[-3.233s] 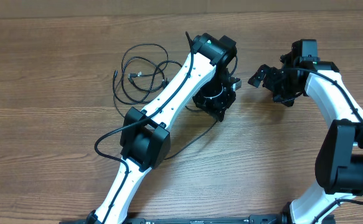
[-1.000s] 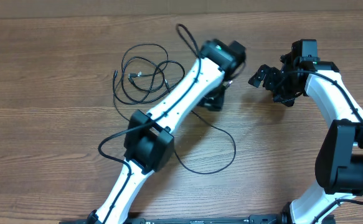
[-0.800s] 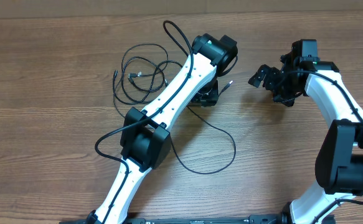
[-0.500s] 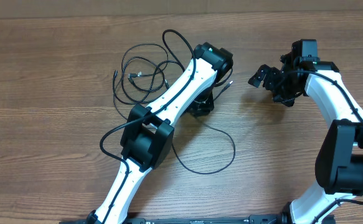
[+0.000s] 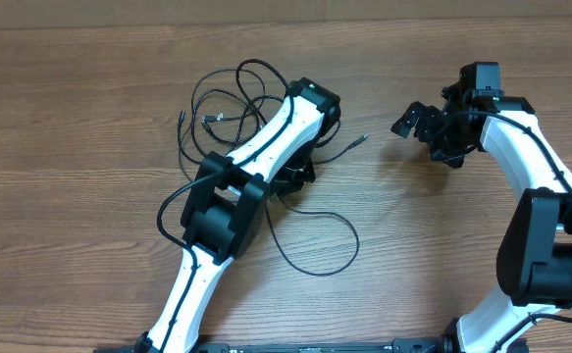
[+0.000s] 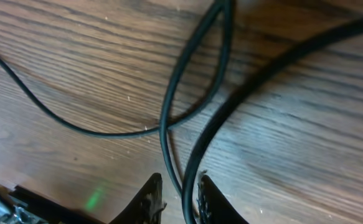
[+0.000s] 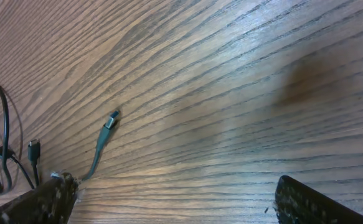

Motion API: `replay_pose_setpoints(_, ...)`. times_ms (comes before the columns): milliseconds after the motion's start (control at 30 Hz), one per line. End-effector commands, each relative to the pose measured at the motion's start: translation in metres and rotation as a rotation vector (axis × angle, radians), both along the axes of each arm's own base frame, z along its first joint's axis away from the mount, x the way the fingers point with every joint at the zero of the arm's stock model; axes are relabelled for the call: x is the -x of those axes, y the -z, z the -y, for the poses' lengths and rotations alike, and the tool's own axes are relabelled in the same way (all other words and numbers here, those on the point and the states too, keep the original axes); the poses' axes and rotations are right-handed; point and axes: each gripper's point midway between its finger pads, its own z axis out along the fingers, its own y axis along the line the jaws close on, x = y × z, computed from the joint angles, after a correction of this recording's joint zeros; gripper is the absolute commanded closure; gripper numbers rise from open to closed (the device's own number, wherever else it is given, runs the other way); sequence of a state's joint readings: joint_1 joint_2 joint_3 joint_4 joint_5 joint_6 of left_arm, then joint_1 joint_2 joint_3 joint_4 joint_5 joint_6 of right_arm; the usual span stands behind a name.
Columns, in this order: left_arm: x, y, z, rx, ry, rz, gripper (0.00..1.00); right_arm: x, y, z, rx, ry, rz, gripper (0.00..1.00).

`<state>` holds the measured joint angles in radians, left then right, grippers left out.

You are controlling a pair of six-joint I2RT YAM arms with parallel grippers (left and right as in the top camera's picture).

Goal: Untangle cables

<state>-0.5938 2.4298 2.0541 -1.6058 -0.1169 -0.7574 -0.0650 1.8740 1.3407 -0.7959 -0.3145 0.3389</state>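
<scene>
Note the left gripper (image 6: 180,198), set almost together low over the table (image 5: 89,196), with strands of the cables (image 6: 164,130) between its fingers; cannot tell whether pinched yet. Close on one strand only, not on the crossing. Then lift a little and draw slowly toward the bare wood at right, away from the tangle lying beside the left arm (image 5: 266,147). Watch the loose loop (image 5: 349,240) near the elbow for snagging. Keep the right gripper (image 7: 172,202), spread wide and empty, ready near the plug (image 7: 111,119).
</scene>
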Motion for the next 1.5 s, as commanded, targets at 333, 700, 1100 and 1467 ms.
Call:
replay_pose_setpoints(333, 0.009, 0.015, -0.016, -0.008, -0.11, -0.055, 0.71, -0.004, -0.006, 0.001, 0.007, -0.005, 0.023, 0.0)
replay_pose_setpoints(700, 0.019, 0.042, -0.013, 0.091, -0.12, -0.12, 0.7, -0.004, -0.006, 0.001, 0.007, -0.005, 0.023, 0.0)
replay_pose_setpoints(1100, -0.014, 0.014, 0.006, 0.338, -0.022, 0.017, 0.95, -0.004, -0.006, 0.001, 0.007, -0.005, 0.023, 0.0)
replay_pose_setpoints(1467, -0.055, -0.177, -0.014, 0.427, 0.17, 0.613, 0.96, -0.004, -0.006, 0.001, 0.007, -0.005, 0.023, 0.0)
